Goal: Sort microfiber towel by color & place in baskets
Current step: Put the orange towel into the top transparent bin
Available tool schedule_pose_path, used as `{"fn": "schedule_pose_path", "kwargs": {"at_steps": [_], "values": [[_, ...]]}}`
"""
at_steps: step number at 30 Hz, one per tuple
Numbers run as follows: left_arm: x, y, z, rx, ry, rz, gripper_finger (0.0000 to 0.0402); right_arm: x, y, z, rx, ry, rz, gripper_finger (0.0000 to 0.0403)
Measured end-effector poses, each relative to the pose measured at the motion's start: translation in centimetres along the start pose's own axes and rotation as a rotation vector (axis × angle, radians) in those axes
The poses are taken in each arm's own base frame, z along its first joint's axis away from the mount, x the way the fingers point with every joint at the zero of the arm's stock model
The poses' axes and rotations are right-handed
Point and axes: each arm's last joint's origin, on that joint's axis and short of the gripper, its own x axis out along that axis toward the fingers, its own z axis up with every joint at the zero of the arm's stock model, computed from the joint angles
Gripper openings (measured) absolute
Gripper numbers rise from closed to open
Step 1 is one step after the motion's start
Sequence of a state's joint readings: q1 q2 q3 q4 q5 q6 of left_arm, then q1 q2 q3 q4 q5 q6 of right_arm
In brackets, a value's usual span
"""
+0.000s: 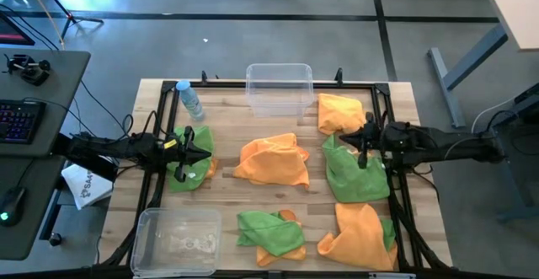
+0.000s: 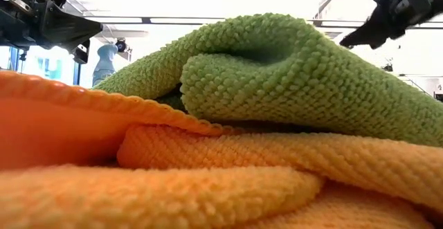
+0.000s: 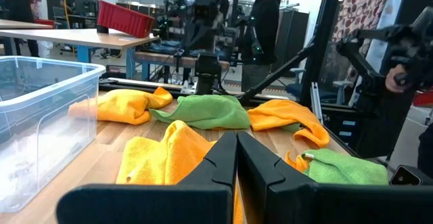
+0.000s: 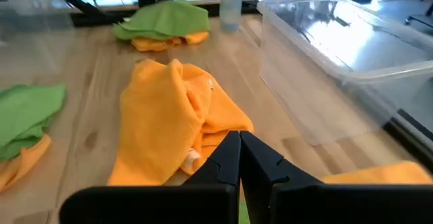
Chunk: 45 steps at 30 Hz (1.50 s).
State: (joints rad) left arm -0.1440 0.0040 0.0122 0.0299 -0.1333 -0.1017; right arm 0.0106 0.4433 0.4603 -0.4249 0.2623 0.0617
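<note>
Orange and green microfiber towels lie spread over the wooden table: an orange one (image 1: 274,159) at the centre, a green one (image 1: 354,176) at the right, an orange one (image 1: 340,112) at the far right, and a green one (image 1: 187,169) at the left. Green-and-orange heaps (image 1: 269,233) (image 1: 362,233) lie near the front. One clear basket (image 1: 279,89) stands at the far edge. The other basket (image 1: 177,237) is at the near left. My left gripper (image 1: 207,152) (image 3: 237,153) hangs shut above the left green towel. My right gripper (image 1: 362,146) (image 4: 239,153) hangs shut above the right green towel.
A small clear water bottle (image 1: 190,100) stands at the far left of the table, beside the far basket. A black frame (image 1: 396,169) runs along the table's edges. A person (image 3: 264,21) stands in the room beyond the table's right side.
</note>
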Motion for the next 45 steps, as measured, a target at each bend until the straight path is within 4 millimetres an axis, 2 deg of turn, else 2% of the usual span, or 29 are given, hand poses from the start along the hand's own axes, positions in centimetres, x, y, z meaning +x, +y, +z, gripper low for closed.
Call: {"fn": "schedule_pose_path", "kwargs": {"at_steps": [4,8,14,18,24,28,39,45], "values": [[0.0,0.0,0.0,0.0,0.0,0.0,0.0,-0.1,0.6,2.8,-0.027,0.058,-0.009,0.0],[0.0,0.0,0.0,0.0,0.0,0.0,0.0,0.7,1.9,4.8,-0.041,0.128,-0.04,0.0],[0.0,0.0,0.0,0.0,0.0,0.0,0.0,2.6,5.2,6.7,-0.099,0.251,-0.097,0.0],[0.0,0.0,0.0,0.0,0.0,0.0,0.0,3.9,7.3,7.4,-0.073,0.333,-0.103,0.0],[0.0,0.0,0.0,0.0,0.0,0.0,0.0,6.5,9.1,6.4,0.113,0.419,-0.165,0.0],[0.0,0.0,0.0,0.0,0.0,0.0,0.0,8.4,9.8,5.2,0.174,0.515,-0.153,0.0009],[0.0,0.0,0.0,0.0,0.0,0.0,0.0,12.4,11.5,2.2,0.304,0.669,-0.197,0.0133],[0.0,0.0,0.0,0.0,0.0,0.0,0.0,14.4,12.6,0.8,0.369,0.713,-0.156,0.0169]]}}
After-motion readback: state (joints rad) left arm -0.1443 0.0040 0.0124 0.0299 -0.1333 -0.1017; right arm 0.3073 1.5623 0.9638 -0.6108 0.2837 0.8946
